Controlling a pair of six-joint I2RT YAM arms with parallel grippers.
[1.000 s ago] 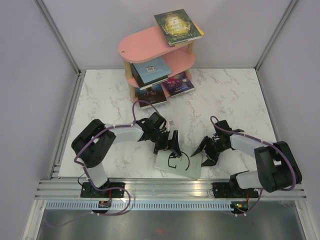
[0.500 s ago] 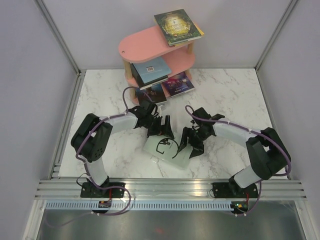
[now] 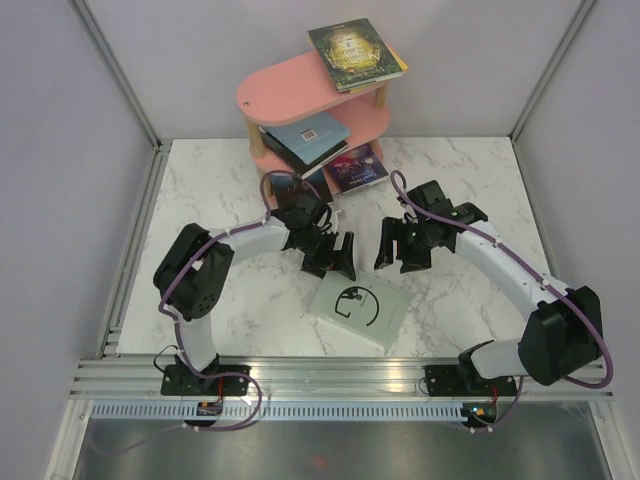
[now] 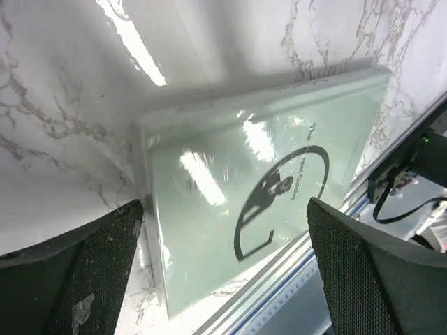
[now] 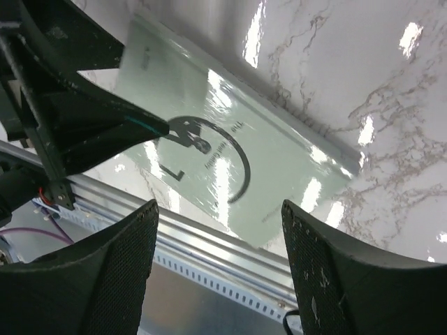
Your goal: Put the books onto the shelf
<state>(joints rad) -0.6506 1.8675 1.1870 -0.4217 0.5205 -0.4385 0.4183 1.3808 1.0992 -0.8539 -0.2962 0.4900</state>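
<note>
Shelf: small pink 3-tier shelf w/ oval boards & light wood posts [image 3: 290,92], far centre of white marble table [image 3: 200,210].
Top board: dark green-gold paperback [image 3: 355,52] lies flat at right end, its corner hanging past the edge.
Mid board: blue-grey paperback [image 3: 308,138] tilted on top of other books; how many are under it, can't tell.
Bottom board: purple galaxy paperback [image 3: 356,167] pokes out on the near-right side. A dark-cover book [image 3: 300,186] sits left of it, partly hidden.
Left to do: pale grey-green paperback w/ black circle design [image 3: 362,308] lies flat on the table, near centre, well apart from the shelf. It's the only book seen off the shelf.
L gripper [image 3: 335,258]: fingers spread fully, holding nothing. Hangs just by the pale book's far-left corner.
R gripper [image 3: 402,246]: fingers wide apart, empty. Sits just far-right of the same book.
Progress (est.): nearly done, prob. one book left. It has no grip on it yet, so pick-up, carry & placing all remain.
</note>
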